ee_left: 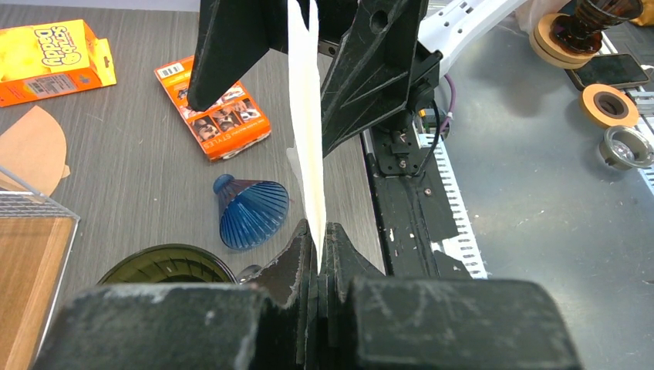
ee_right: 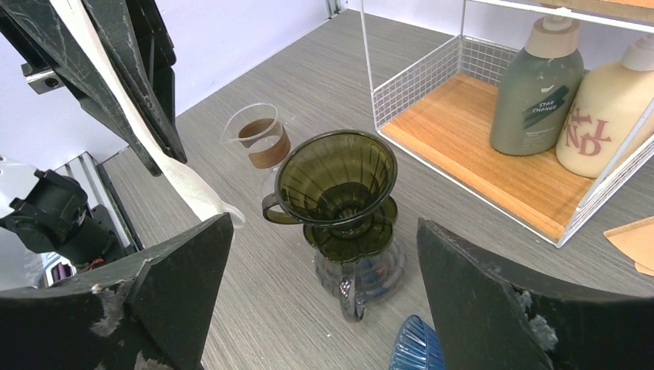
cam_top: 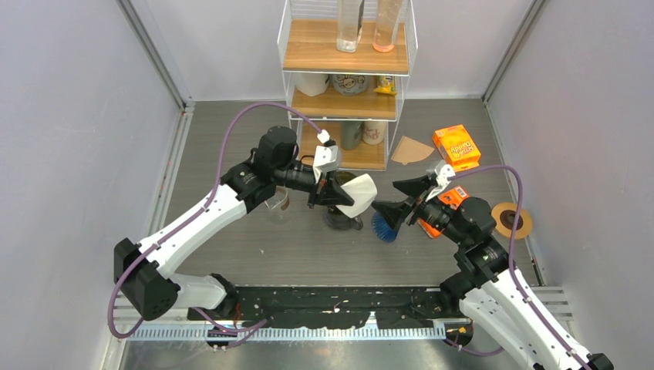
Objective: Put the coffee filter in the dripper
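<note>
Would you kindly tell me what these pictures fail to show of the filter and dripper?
Top external: dripper mostly hidden under the left gripper and coffee filter.
Left wrist: filter seen edge-on, so whether it is opened cannot be told.
Right wrist: blue cone cut off by the bottom edge.

Matt paper filter (cam_top: pixel 359 193) — glossy translucent dripper (ee_right: pixel 337 176)
</note>
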You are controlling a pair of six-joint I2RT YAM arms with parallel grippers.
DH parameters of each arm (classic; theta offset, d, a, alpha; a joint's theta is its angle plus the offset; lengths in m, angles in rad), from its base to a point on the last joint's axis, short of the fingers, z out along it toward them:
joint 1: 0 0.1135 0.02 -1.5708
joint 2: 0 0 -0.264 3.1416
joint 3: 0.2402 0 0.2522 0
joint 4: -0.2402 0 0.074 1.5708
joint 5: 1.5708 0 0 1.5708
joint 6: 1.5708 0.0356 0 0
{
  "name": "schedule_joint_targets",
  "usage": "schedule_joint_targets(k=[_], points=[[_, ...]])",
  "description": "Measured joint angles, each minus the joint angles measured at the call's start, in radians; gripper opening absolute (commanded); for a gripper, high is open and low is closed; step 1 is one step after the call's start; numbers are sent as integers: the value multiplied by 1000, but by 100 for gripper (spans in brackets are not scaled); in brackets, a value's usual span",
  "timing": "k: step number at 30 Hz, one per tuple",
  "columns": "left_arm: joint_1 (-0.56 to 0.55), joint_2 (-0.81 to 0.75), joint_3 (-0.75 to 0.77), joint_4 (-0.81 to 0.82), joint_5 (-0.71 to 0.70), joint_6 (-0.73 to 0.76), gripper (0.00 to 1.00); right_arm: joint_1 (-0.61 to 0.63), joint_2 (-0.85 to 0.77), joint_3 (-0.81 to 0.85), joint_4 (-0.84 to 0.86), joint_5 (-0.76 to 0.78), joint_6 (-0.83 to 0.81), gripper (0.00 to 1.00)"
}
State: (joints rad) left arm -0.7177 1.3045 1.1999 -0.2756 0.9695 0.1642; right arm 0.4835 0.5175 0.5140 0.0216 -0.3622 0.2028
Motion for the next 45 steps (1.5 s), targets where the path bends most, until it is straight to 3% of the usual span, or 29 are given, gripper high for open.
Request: schedule_joint_targets(k=[15, 30, 45], points=[[0, 0, 0, -6, 40, 1, 0, 0, 2, 0, 8, 5, 9, 95], [0, 0, -4, 3, 35, -26, 0, 0, 19, 0, 29, -165, 23, 96], [-8, -1, -10, 10, 46, -34, 0, 0, 126, 0, 244, -229, 151, 97]])
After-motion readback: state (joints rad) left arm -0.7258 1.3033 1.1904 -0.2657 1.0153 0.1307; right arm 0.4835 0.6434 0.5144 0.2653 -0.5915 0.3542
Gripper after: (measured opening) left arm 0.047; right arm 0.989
